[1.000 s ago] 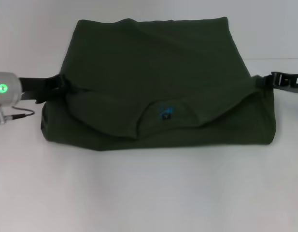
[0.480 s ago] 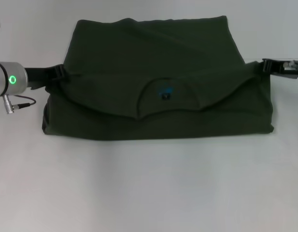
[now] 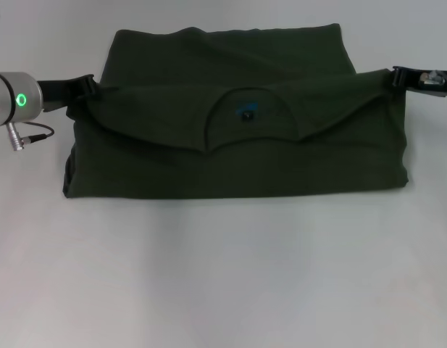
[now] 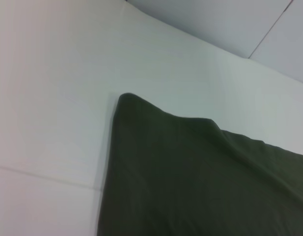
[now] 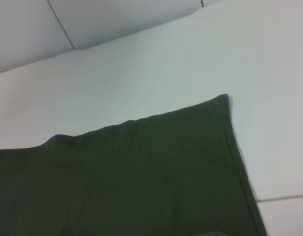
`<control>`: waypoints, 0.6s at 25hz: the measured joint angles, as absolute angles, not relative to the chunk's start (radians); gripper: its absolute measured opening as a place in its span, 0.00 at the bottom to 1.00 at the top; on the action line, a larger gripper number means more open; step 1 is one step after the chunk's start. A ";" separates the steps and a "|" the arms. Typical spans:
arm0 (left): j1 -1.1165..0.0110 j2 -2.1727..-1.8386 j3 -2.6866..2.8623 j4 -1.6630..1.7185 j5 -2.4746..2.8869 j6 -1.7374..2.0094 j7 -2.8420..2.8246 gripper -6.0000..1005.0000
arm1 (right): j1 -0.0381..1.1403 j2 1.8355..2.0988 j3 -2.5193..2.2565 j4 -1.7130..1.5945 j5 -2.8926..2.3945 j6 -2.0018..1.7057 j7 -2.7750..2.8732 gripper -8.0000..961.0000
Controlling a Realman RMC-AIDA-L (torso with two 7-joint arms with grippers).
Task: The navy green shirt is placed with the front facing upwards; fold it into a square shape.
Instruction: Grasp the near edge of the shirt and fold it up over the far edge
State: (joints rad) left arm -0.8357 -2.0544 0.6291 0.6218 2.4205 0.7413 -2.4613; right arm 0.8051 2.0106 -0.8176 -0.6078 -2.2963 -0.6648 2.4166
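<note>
Left gripper (image 3: 84, 88): dark fingers clenched on the left corner of the folded-over edge of the shirt, at the cloth's left side; behind them a silver wrist cylinder with a green ring light and a thin cable hanging off it, entering from the left edge of the head view

Right gripper (image 3: 397, 78): dark fingers clenched on the matching right corner of the same edge, at the cloth's right side; arm body mostly cut off by the right border of the head view

Navy green shirt (image 3: 237, 156): large dark olive-green cotton T-shirt, lying in the far middle of the tabletop, folded into a wide band; the neck end is laid over toward the far side, its edge sagging in a shallow curve between the two grippers; round neckline visible at the centre with a small blue inner label (image 3: 246, 110); a single layer extends beyond the fold to a straight far edge. Left wrist view shows a far corner of the cloth (image 4: 190, 172) lying flat; right wrist view shows the other far corner (image 5: 141, 172), also flat, hem seam visible

White tabletop (image 3: 223, 275): plain, matte, with a faint seam line seen in both wrist views
</note>
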 joint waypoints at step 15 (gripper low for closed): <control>-0.838 -2.055 0.646 0.613 2.424 0.679 -2.451 0.04 | 0.844 2.010 -0.877 -0.582 -2.298 -0.607 2.416 0.06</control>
